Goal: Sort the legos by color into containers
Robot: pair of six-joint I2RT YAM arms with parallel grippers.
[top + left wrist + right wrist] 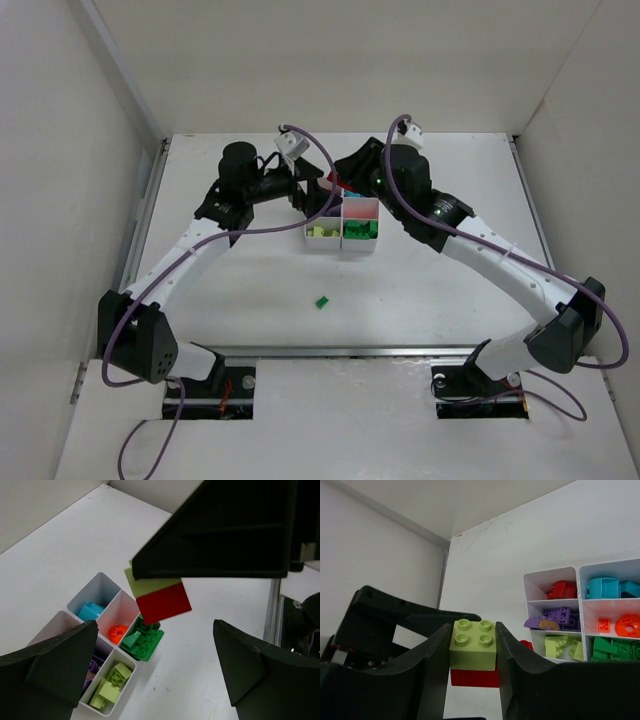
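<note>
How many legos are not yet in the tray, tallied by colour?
yellow-green lego: 1, gripped in the right claw
red lego: 1, stuck under the yellow-green one
green lego: 1, loose on the table
Total: 3
A red scrap beside the tray is too hidden to count.

Left arm (190, 255) and right arm (500, 262) above the white tray (361, 209); lone green brick (322, 301) on the table (450, 300) nearby.
</note>
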